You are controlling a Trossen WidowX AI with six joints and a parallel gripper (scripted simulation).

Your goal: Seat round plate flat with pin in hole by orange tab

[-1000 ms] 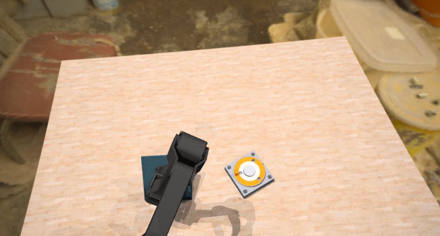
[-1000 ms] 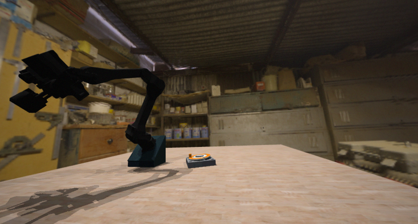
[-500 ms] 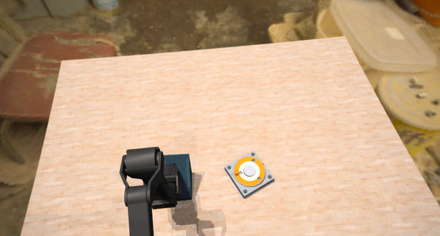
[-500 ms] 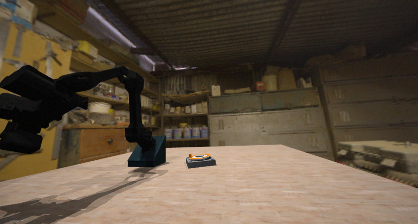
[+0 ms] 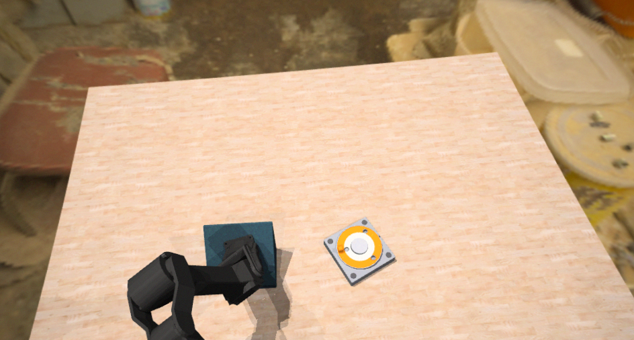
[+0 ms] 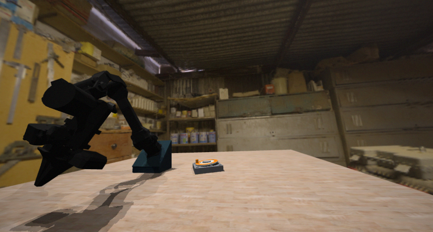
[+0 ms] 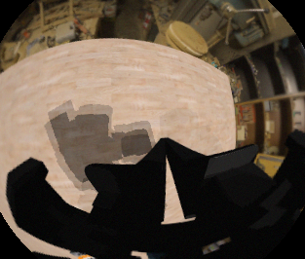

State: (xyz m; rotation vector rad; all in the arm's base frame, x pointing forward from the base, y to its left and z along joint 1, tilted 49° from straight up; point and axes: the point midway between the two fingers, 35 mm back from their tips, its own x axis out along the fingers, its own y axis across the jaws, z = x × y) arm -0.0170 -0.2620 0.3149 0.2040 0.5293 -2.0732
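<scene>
From my seat the round plate (image 5: 359, 246) sits in the lower middle of the top view, an orange ring with a white centre around the grey post (image 5: 358, 245), resting on the square grey base (image 5: 385, 263). I count 4 dark dots at the base's corners. The orange tab (image 5: 340, 248) stands on the ring's left side in that view. In the exterior view the plate (image 6: 206, 162) appears just left of centre, with the tab (image 6: 197, 160) sticking up at its left edge; the ring looks slightly tilted on the base (image 6: 208, 168), though at this size I cannot pick out the pin or say which hole is which.

The gripper (image 6: 41, 179) is far off in the lower left of the exterior view, pointing down and to the left above the table (image 6: 272, 194), well apart from the plate. The arm (image 5: 177, 284) folds back from its blue mount (image 5: 239, 244), which stands between claw and plate. In the top view the claw itself is out of frame at the bottom edge (only the folded black links show there).

The claw is closed down to a point with nothing between its fingers; the wrist view shows the 2 fingers meeting, with the tabletop and the arm's grey shadow (image 7: 84, 141) beyond them. No part of the robot touches the plate.
</scene>
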